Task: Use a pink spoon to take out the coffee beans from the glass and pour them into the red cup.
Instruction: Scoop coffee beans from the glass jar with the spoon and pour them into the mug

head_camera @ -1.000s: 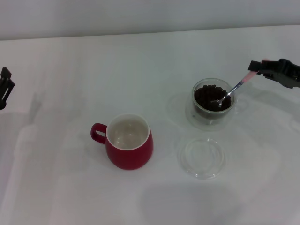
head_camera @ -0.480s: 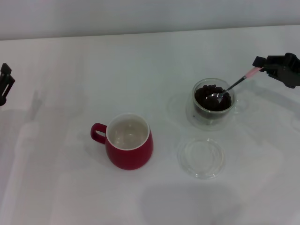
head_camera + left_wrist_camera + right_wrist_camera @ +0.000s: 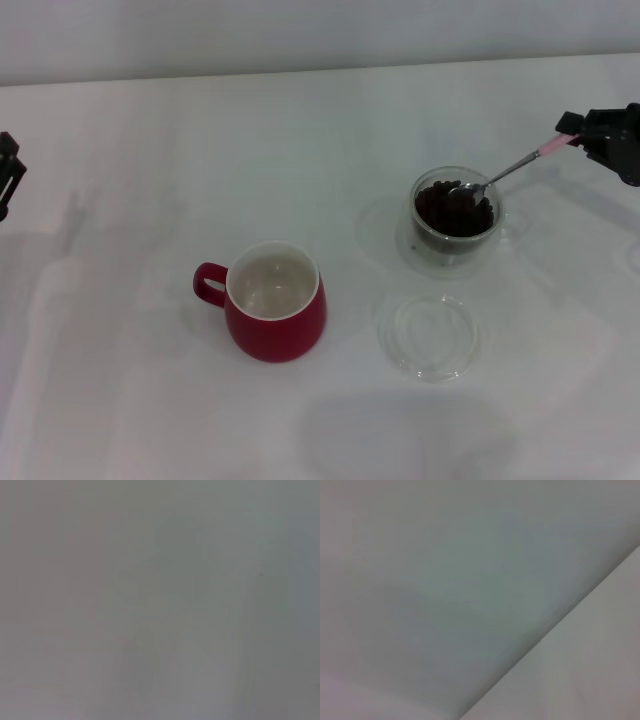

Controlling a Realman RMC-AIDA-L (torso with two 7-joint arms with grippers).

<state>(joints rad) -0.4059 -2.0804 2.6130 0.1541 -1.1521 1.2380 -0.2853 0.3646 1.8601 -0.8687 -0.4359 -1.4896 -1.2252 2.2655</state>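
Spoon (image 3: 497,176) in right pincer (image 3: 580,131)

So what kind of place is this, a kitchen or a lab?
Probably a robot test bench, not a kitchen: a bare white table against a plain wall, with only a red cup, a glass of coffee beans and a clear dish set out, and the right hand holding a spoon.

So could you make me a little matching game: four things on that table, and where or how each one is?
Things:
1. red cup
2. glass
3. pink spoon
4. clear dish

States:
A. full of coffee beans
B. flat on the table, nothing in it
C. empty, off-white inside
D. held by the right hand, bowl at the glass's rim

Pairs: 1-C, 2-A, 3-D, 4-B
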